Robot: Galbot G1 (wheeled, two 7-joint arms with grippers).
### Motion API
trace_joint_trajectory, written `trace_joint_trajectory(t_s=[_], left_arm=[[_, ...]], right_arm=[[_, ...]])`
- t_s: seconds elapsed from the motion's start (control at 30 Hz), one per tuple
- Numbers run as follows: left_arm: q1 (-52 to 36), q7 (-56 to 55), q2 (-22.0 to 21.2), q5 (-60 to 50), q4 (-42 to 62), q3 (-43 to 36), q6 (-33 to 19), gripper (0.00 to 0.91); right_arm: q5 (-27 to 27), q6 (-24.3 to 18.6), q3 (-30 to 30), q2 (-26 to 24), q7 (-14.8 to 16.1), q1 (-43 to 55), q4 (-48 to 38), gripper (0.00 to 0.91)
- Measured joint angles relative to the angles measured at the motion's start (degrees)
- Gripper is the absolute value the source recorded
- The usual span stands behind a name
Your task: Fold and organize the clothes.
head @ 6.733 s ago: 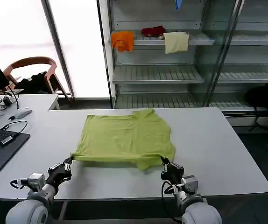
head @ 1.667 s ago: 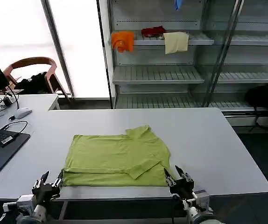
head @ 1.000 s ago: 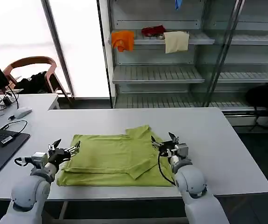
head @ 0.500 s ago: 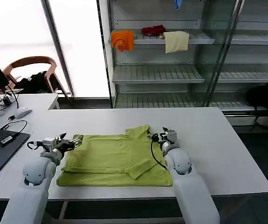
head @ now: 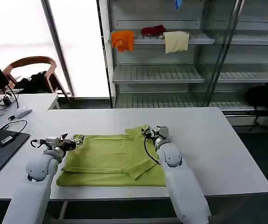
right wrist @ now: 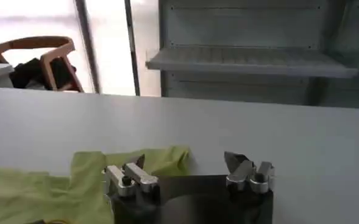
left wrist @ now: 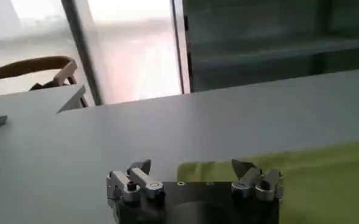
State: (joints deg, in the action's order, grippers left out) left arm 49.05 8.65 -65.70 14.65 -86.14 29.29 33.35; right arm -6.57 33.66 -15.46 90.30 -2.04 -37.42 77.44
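Both arms moved forward since earlier: left gripper point(head: 76, 140) and right gripper point(head: 149, 131), jaws spread (holding nothing), at the far corners of the half-folded T-shirt point(head: 115, 156) on the table point(head: 218, 149).

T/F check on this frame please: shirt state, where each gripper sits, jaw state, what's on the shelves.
1. The lime yellow-green short-sleeved T-shirt lies flat on the white table, with a folded layer along its near edge. True.
2. The left gripper is at the shirt's far left corner with its fingers open. True.
3. The right gripper is clamped shut on a sleeve held in the air. False: it is open, low at the shirt's far right corner, and the cloth lies on the table.
4. The shirt hangs off the table's right edge. False: bare tabletop lies to its right.
5. An orange cloth sits on the shelf unit behind. True.
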Motion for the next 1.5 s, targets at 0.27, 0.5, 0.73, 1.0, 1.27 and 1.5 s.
trace_joint_trajectory(t_s=[0.27, 0.5, 0.73, 1.0, 1.27, 1.5], left_arm=[[0.48, 1.35, -0.24, -0.2, 0.92, 0.3, -0.14, 0.01], [0.74, 1.95, -0.14, 0.73, 0.89, 0.45, -0.14, 0.01], [0.67, 2.27, -0.42, 2.27, 0.89, 0.68, -0.05, 0.0], [1.27, 1.8, -0.09, 4.57, -1.25, 1.76, -0.11, 0.0], [3.21, 1.62, 0.62, 6.96, -6.1, 3.12, -0.13, 0.0], [6.41, 2.49, 0.41, 8.26, -10.29, 4.4, -0.2, 0.0]], right_arm=[[2.42, -0.06, -0.01, 1.23, 0.65, 0.04, -1.84, 0.0], [3.53, -0.1, 0.18, 1.44, 1.2, 0.04, -1.99, 0.0], [3.7, -0.23, -0.14, 1.57, 1.58, -0.29, -1.66, 0.0], [1.67, -0.08, 0.4, 0.56, 0.73, -1.26, 1.2, 0.0], [-0.68, 0.06, 0.71, -1.25, 0.06, -3.43, 7.16, 0.0], [-2.08, 0.09, 0.51, -3.09, 0.16, -7.22, 14.38, 0.0]])
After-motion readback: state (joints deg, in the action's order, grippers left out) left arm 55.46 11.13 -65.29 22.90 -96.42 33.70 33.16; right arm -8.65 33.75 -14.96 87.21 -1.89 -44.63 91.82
